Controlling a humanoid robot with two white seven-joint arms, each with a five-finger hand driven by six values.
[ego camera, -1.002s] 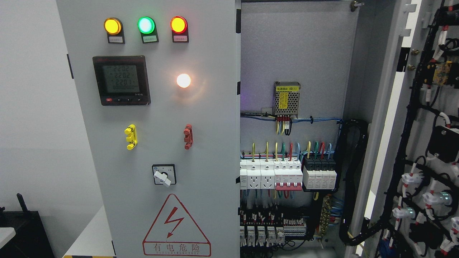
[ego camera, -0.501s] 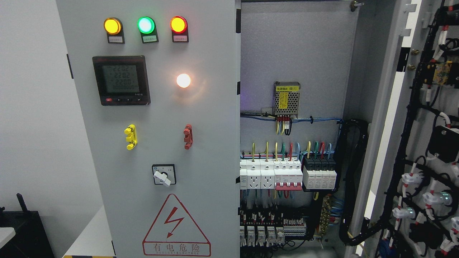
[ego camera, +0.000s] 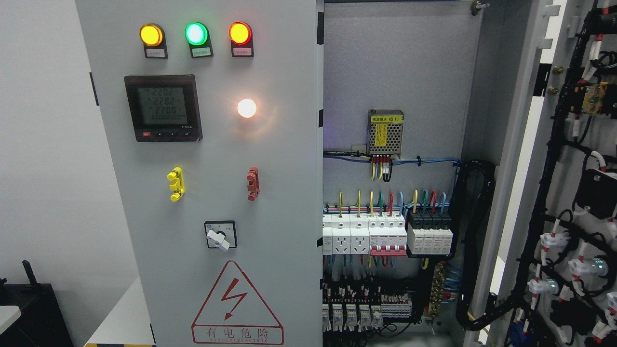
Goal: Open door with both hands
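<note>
A grey electrical cabinet fills the head view. Its left door stands closed, with three lit lamps, a digital meter, a glowing white lamp, a yellow handle, a red handle, a rotary switch and a red warning triangle. The right door is swung wide open at the far right, its wired inner side facing me. Neither of my hands or arms shows anywhere in the picture.
The open bay shows a back panel, a small power supply, rows of breakers and black cable bundles. A white wall is at the left, with a dark object low in the corner.
Only the meter's digits flicker; the doors and everything else stay as they were.
</note>
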